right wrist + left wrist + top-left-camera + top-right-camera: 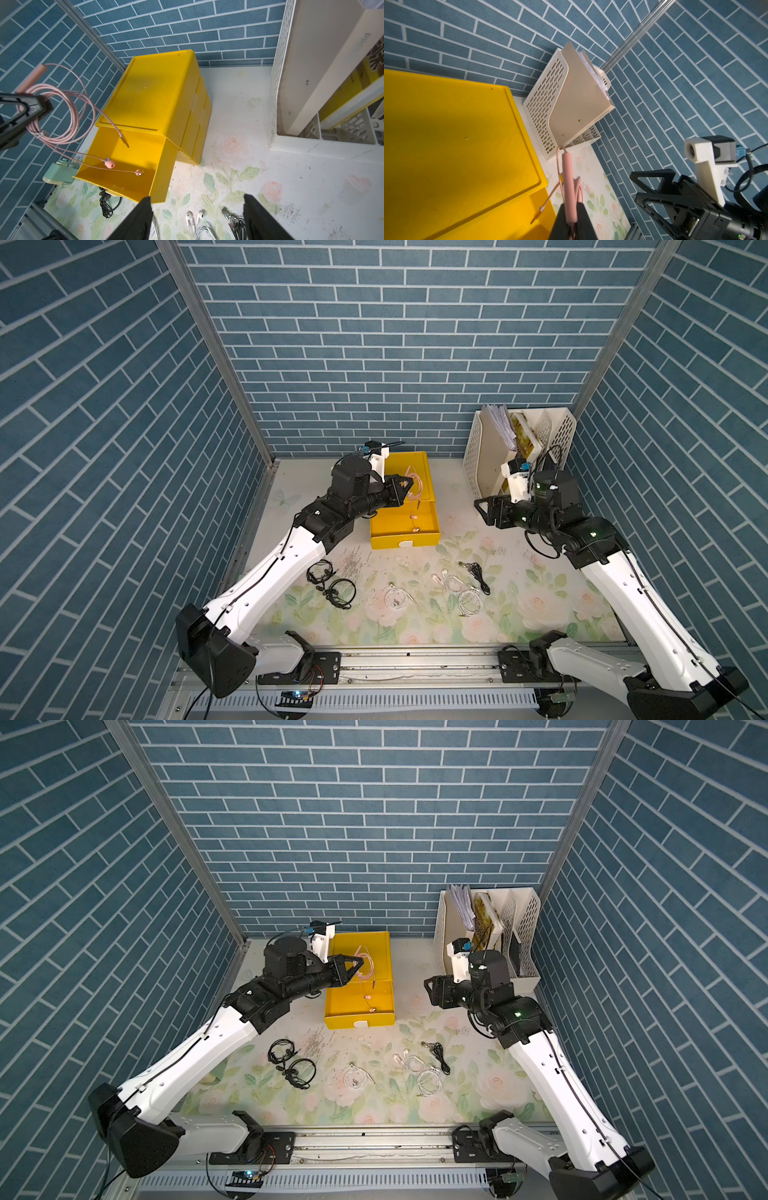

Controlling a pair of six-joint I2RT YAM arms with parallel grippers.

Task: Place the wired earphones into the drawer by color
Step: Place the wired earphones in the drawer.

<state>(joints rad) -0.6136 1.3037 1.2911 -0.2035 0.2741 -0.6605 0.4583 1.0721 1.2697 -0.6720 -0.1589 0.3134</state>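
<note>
Blue brick-pattern walls [374,344] enclose a counter [415,626] covered in a floral print. At the rear of the counter stands a yellow drawer unit [405,466]; its top drawer [399,531] is pulled out toward the front and is open. A white perforated file rack [519,448] stands in the rear corner on the right arm's side.

1. Left hand [408,486]: positioned above the drawer unit, near the seam between the unit's top and the open drawer. Its fingers are together and clamped on the pink earphones [62,116].
2. Pink earphones: the coiled part is bunched at the clamp and is clear of the counter. The inline remote sticks out past the fingertips in the left wrist view. The plug and both earbuds hang down over the open drawer; whether they touch its floor cannot be determined.
3. Right hand [482,512]: raised above the counter between the drawer unit and the file rack, fingers apart, nothing between them.
4. Black earphones [330,593]: two coils lie side by side on the counter in front of the drawer, on the left arm's side. A third black coil [478,577] lies toward the right arm's side.
5. White earphones [468,600]: three coils lie on the counter between the black groups, the rightmost just beside the third black coil
</note>
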